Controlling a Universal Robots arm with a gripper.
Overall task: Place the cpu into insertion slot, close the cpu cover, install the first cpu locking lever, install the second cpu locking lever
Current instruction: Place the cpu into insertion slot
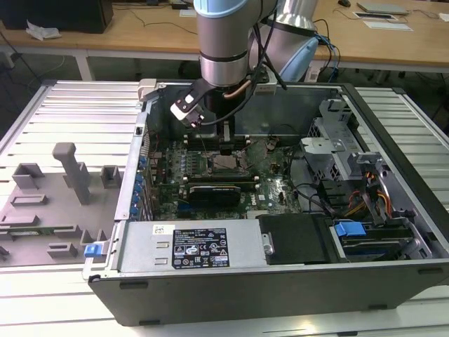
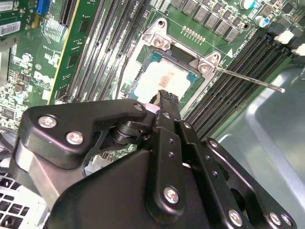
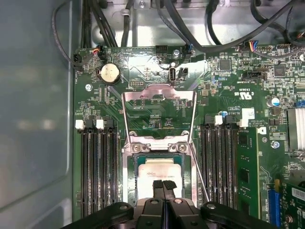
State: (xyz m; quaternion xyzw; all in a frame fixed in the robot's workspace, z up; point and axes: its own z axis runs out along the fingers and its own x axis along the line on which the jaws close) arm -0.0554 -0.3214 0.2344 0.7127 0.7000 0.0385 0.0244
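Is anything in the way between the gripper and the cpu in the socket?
Nothing visible. The black gripper hangs right over the pale silvery square cpu in the silver-rimmed socket; the silvery metal frame cover is swung back, clear.

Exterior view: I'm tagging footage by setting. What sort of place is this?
Probably a robotics lab or workshop: a robot arm reaches into an open computer case on a slatted metal table, with wooden desks behind.
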